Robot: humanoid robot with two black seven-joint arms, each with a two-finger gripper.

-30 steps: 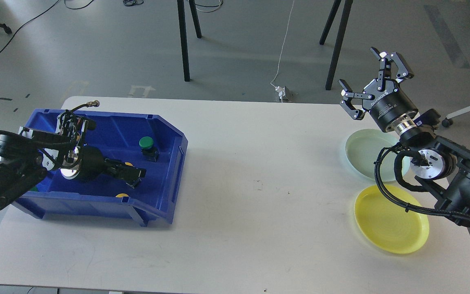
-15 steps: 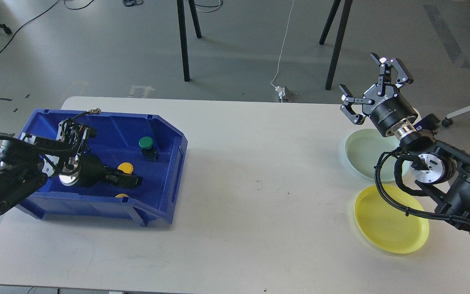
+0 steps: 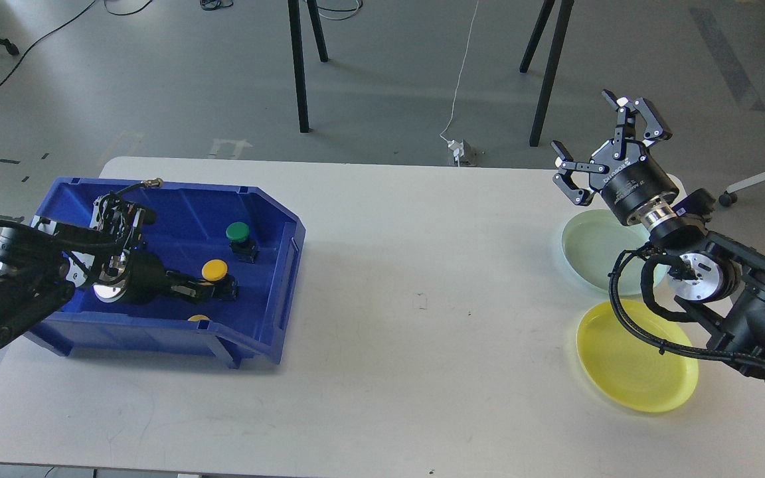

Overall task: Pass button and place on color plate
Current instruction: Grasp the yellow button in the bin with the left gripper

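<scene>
Head view: left gripper [image 3: 222, 290] lower in the blue bin [image 3: 276, 279] than a second ago, now at the base of the yellow button [image 3: 214, 270]; closed or not, cannot tell. Green button [image 3: 238, 232] just beyond, second yellow one [image 3: 198, 318] nearer. Right gripper [image 3: 611, 149] spread wide, empty, "DH-ROBOTICS" partly legible, above green plate [image 3: 588, 252]; yellow plate [image 3: 635, 365] nearer. White table [image 3: 422, 299] underneath.

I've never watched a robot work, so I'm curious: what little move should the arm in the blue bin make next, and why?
Probably close the left tool on the yellow button and lift it. The tool sits low inside the blue bin right at that button, though whether it already grips is hard to tell. The right tool waits open above the table, and the yellow plate is empty.
</scene>
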